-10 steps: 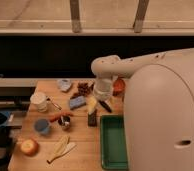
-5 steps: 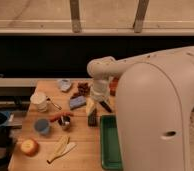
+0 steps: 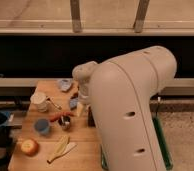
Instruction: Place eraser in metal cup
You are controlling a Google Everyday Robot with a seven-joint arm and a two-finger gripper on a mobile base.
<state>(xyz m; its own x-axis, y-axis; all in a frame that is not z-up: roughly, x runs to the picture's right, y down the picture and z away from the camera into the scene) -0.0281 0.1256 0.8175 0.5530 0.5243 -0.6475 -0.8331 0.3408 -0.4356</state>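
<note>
Wooden table (image 3: 82, 146), plank top, seen from above. Far left front: round orange-red fruit (image 3: 29, 146). Behind it a white mug (image 3: 39, 100), glazed and cylindrical. Blue cup (image 3: 42, 126), matte and round, stands in front of the mug. Pale yellow curved peel-like strips (image 3: 60, 148) lie at the front edge. Metal cup (image 3: 65, 122): small, shiny silver, dark inside, upright, just right of the blue cup, with an orange carrot-like stick (image 3: 56, 116) touching its rear rim. Blue-grey pad (image 3: 73, 103) lies behind that. Eraser: not made out with certainty, so long axis and heading cannot be read. Gripper (image 3: 89, 115) hangs below the wrist at mid-table, right of the pad, largely hidden by the smooth white arm shell (image 3: 135, 110); jaws apart. Green tray (image 3: 163, 145) at far right
</note>
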